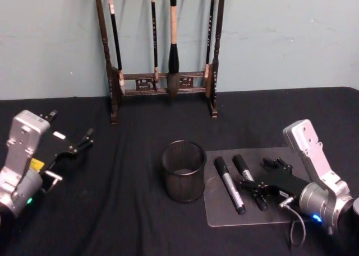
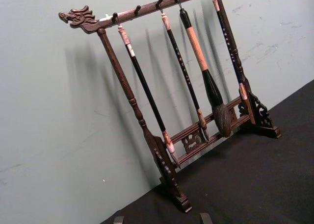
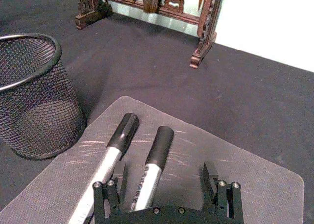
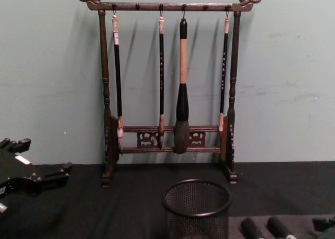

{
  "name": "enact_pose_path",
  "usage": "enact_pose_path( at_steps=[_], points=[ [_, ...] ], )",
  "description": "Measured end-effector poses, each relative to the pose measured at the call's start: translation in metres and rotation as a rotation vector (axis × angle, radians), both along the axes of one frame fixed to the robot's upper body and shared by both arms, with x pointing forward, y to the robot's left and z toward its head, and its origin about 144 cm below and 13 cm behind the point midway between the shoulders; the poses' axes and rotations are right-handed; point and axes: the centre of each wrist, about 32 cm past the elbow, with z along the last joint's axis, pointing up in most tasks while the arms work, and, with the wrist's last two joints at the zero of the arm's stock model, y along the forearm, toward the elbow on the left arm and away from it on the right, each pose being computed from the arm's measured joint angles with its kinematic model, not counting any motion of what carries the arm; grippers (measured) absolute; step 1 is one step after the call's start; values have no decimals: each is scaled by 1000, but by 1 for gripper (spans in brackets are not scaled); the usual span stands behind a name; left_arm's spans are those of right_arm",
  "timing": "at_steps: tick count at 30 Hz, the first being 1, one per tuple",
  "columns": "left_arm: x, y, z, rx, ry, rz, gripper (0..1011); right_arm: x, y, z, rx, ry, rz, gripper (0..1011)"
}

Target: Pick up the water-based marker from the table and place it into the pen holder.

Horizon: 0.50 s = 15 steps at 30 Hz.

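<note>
Two water-based pens lie side by side on the translucent mat (image 1: 224, 214) in the head view: the inner marker (image 1: 230, 184) and the outer marker (image 1: 242, 167), just right of the pen holder (image 1: 183, 155). The right gripper (image 1: 259, 182) sits low at their near ends. The left gripper (image 1: 70, 130) is parked well off, fingers spread.

The left wrist view faces the brush rack (image 2: 129, 95).

In the right wrist view, the released jaws straddle the outer marker, probably lined up to pinch it.

In the chest view, the pen holder stands upright, mouth open to receive the marker.

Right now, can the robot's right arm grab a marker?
Probably yes. The right gripper is open over the mat, one marker lying between its fingers with nothing on top. The other marker lies close beside, so it might get bumped. The left gripper rests far left.
</note>
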Motion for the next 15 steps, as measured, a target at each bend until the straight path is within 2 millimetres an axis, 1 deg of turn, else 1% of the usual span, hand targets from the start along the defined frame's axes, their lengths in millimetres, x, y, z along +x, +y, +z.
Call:
enact_pose_path(
  at_steps=[15],
  points=[
    [0,0,0,0,0,0,1009,1,-1,-2,3,28,-2,1002]
  ],
)
